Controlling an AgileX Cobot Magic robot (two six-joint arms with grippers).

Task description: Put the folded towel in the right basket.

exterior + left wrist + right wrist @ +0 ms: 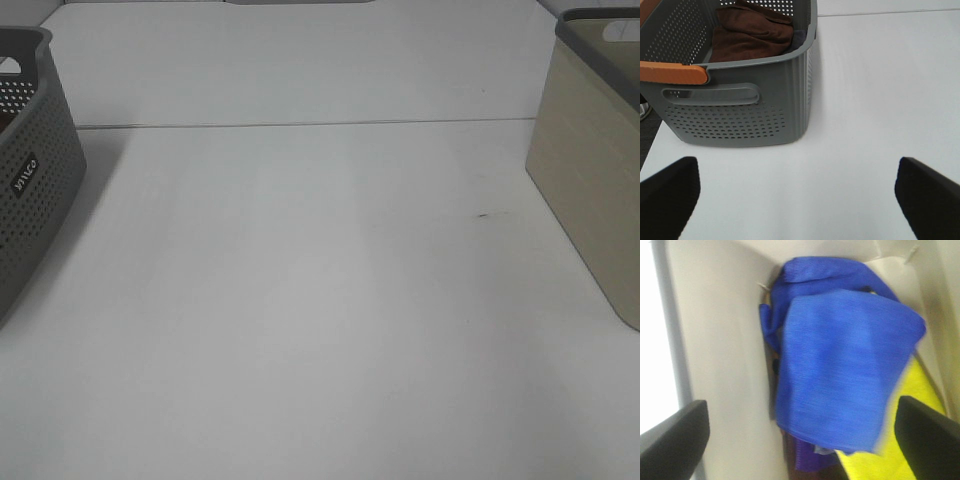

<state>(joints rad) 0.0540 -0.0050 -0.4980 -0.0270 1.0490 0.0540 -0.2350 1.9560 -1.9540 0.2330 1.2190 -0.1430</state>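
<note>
The folded blue towel (845, 365) lies inside the beige right basket (720, 340), against its wall and on top of a yellow cloth (900, 440). My right gripper (801, 407) is open and empty above the towel, its fingers wide apart on either side of it. The right basket also shows at the right edge of the high view (590, 170). My left gripper (797, 172) is open and empty over the bare table, close to the grey left basket (740, 115). Neither gripper shows in the high view.
The grey perforated basket (30, 170) stands at the table's left edge and holds a brown towel (752, 32). It has an orange handle (672, 74). A purple cloth (807, 460) shows under the blue towel. The white table (320, 300) lies between the baskets.
</note>
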